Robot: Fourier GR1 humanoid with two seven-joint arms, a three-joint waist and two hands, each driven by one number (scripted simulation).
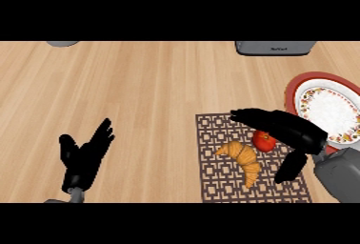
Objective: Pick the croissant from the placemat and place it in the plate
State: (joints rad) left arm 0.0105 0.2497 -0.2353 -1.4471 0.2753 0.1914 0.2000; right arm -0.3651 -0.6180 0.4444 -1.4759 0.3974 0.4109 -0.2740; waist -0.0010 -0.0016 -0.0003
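Far left of the placemat point(253, 159) your left hand point(84, 155) rests open, fingers up. The croissant point(241, 155) lies on the placemat, not yet lifted. Just right of it is a red tomato point(264, 141). Your right hand point(285, 126) hovers above, fingers spread wide, holding nothing. The plate point(325, 107) beyond the placemat's right edge waits; grasp and transfer remain.

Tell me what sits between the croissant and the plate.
In the head view, a red tomato and the right hand lie between the croissant and plate.
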